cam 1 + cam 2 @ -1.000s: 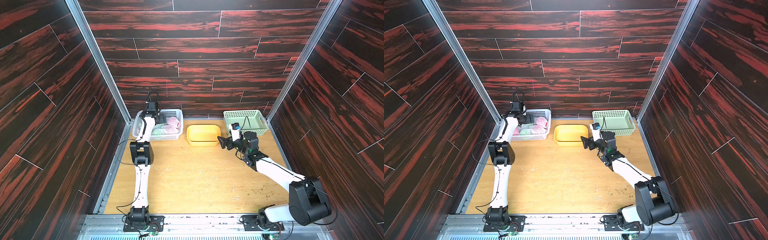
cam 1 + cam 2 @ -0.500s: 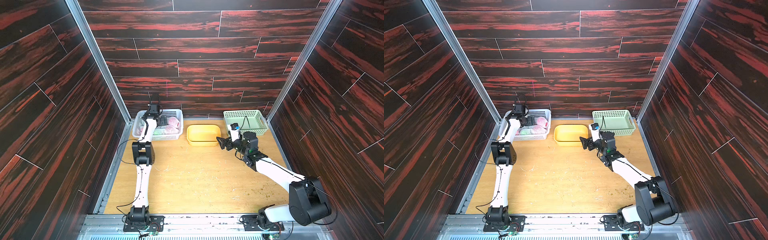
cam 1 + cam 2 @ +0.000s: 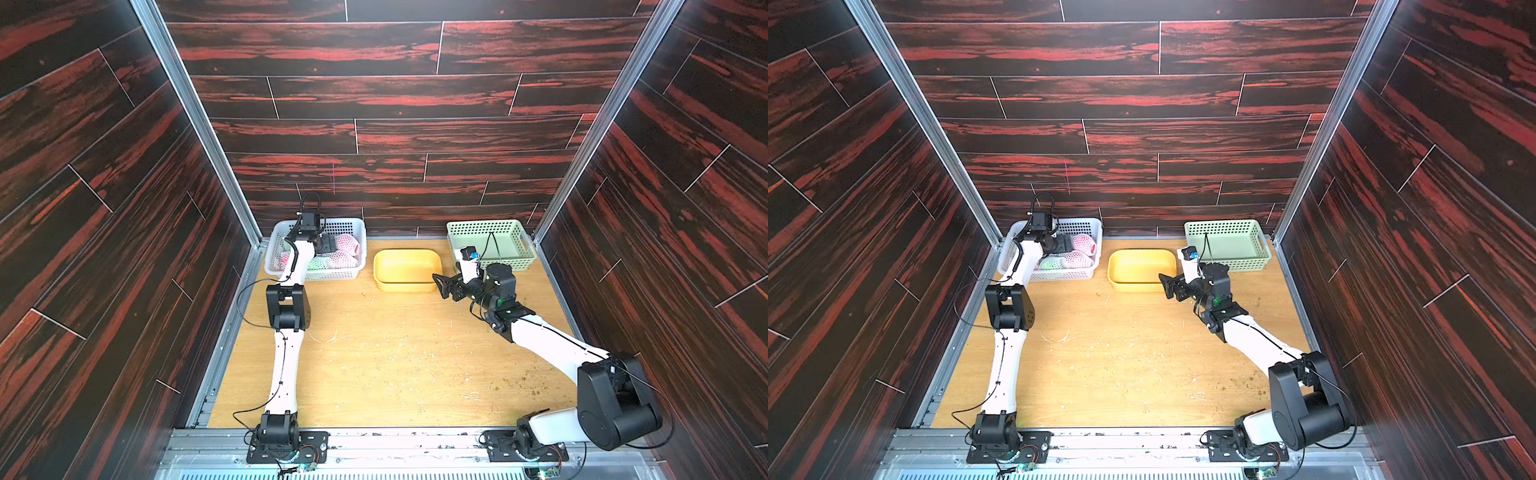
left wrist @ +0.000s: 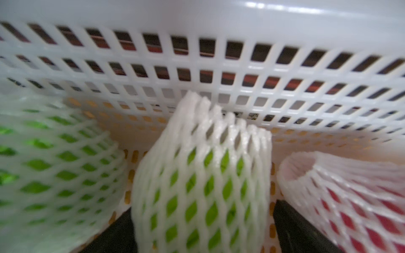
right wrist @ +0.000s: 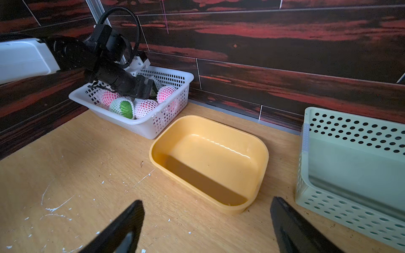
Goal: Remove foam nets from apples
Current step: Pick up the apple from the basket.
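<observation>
Left gripper (image 4: pixel 202 207) jaws apart, astride a green apple (image 4: pixel 211 213) in its net (image 4: pixel 219 127), inside the white basket (image 4: pixel 197 13), second green apple (image 4: pixel 35 164) and red apple (image 4: pixel 390 225) flanking it, both netted, right gripper (image 5: pixel 207 201) likewise spread, yellow tub (image 5: pixel 219 149) just ahead, green basket (image 5: pixel 350 175) close alongside

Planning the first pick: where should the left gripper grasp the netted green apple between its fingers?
The netted green apple: likely its bulging middle, straight on; the left gripper flanks it, open, and the floppy net tail points away.
</observation>
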Controlling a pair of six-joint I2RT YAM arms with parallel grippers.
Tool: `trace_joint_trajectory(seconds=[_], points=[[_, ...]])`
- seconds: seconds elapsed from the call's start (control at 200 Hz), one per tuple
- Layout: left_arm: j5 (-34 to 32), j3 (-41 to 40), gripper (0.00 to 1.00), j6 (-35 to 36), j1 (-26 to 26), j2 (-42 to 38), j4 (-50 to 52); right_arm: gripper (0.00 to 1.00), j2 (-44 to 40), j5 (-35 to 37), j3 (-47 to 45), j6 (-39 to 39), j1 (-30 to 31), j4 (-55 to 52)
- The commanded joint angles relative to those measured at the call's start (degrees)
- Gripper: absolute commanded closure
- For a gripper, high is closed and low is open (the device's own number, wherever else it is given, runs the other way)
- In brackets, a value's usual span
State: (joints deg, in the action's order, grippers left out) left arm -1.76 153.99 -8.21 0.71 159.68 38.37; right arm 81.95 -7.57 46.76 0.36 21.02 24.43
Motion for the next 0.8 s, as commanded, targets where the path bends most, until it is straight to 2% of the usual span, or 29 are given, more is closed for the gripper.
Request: trace_joint_trajectory(seconds=[0.0, 0.07, 0.306, 0.501, 0.581, 0.792], points=[[0.27, 1.40, 0.07, -0.85, 0.29, 0.57, -0.43, 0.06, 1.89, -0.43, 1.14, -0.16, 0.43, 0.80], [0.40, 1.40, 0.13, -0.88, 0.32, 0.79, -0.84, 0.06, 2.07, -0.55, 1.31, -0.09, 0.47, 0.58], [0.08, 1.39, 0.16, -1.24, 0.52, 1.15, -1.55, 0.06, 1.92, -0.60, 1.47, -0.18, 0.44, 0.21], [0.53, 1.40, 0.27, -1.24, 0.53, 0.47, -1.54, 0.06, 1.91, -1.04, 2.01, 0.05, 0.43, -0.43], [0.94, 1.06, 0.35, -1.15, 0.52, -0.37, -1.51, 0.06, 1.74, -1.04, 2.09, 0.08, 0.44, -0.52], [0.70, -0.11, 0.41, -0.35, 0.54, -3.05, -1.76, 0.06, 1.37, -1.31, 2.08, 0.10, 0.43, -0.43]])
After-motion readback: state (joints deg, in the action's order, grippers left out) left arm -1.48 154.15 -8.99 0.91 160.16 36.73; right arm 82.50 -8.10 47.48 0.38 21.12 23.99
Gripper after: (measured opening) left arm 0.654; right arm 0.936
